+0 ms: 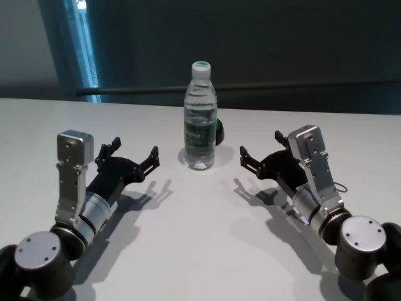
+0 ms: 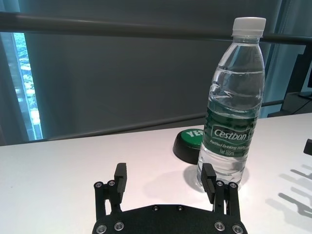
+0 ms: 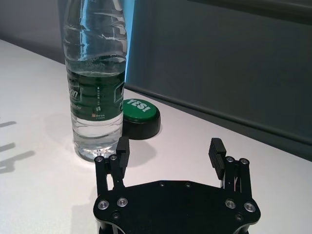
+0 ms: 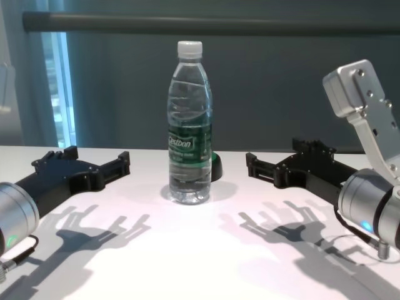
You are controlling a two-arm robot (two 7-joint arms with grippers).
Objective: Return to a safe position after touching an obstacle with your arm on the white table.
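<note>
Here, in the head view, the water bottle (image 1: 200, 116) stands upright mid-tabletop (image 1: 200, 251), between the left end effector (image 1: 135, 157) and right end effector (image 1: 266, 150), both clear of it. The left wrist view shows open fingers (image 2: 120, 176), the bottle (image 2: 233, 105) ahead, just off one fingertip. The right wrist view shows open fingers (image 3: 216, 153), bottle (image 3: 96, 73) ahead beside a green button (image 3: 140, 114). In the chest view, both arms flank it about equally; retreat likely means pulling back toward the body.

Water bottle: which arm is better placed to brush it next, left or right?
Right, marginally. The left gripper, open, has one fingertip reaching close beside the water bottle; the right gripper, also open, stands slightly closer.
</note>
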